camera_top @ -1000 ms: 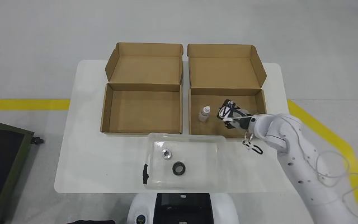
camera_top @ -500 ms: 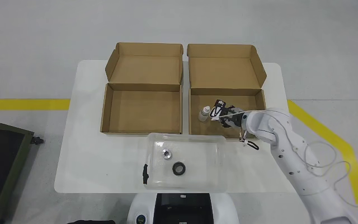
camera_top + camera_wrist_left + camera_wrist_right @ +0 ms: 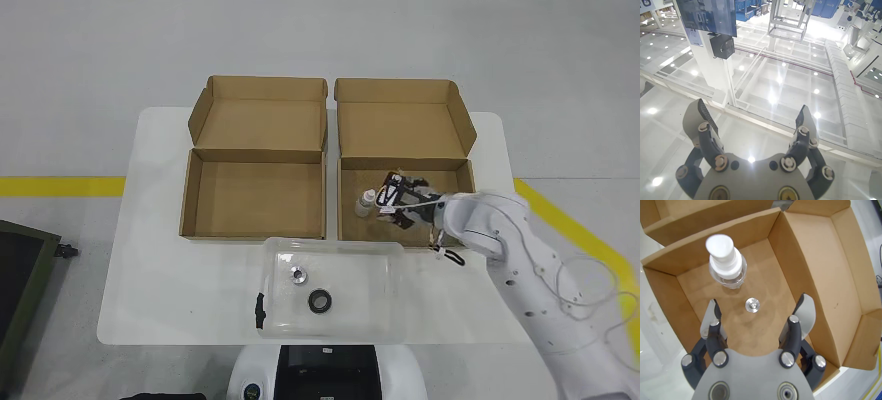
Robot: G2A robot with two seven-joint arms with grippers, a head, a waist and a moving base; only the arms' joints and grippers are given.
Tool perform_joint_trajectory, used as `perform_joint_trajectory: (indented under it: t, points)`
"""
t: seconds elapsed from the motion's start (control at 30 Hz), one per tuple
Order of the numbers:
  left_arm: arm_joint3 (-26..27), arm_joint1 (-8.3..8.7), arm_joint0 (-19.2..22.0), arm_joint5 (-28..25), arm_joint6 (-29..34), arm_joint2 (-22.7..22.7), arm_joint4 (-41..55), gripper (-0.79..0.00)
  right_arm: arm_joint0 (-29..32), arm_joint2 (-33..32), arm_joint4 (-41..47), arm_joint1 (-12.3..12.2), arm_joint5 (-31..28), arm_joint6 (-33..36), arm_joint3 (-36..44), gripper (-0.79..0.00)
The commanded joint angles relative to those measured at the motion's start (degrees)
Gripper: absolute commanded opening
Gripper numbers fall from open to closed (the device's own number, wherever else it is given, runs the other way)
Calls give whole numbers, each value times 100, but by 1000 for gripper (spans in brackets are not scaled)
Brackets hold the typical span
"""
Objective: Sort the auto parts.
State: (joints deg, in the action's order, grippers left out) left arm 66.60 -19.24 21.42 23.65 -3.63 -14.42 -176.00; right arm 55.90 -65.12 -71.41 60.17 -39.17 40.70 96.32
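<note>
1. While the right tool (image 3: 758,300) hangs wide open and empty above the right box (image 3: 810,256), with the metal part (image 3: 752,305) on the box floor below its gap, treat this as a likely finished drop: lift straight up.
2. Keep off the spray bottle (image 3: 726,262) just beside the part; a sideways exit could tip it.
3. Part lies flat, round face up, axis vertical; no long axis to align.
4. Bottle stands upright, long axis vertical, cap up.
5. Left tool (image 3: 753,106): wide open, empty, aimed at the ceiling.
</note>
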Motion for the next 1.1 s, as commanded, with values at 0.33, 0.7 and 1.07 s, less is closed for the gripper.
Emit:
perform_joint_trajectory:
  t: [0.33,0.7,1.07]
  points:
    - [0,0,0,0,0,0,0,0,1357,-780,805,-206,-87,379,2091,-6]
    - [0,0,0,0,0,0,0,0,2115,-502,494,-285,-578,162,3113,-37]
    - [0,0,0,0,0,0,0,0,2111,300,-287,-255,-930,-467,2663,-169]
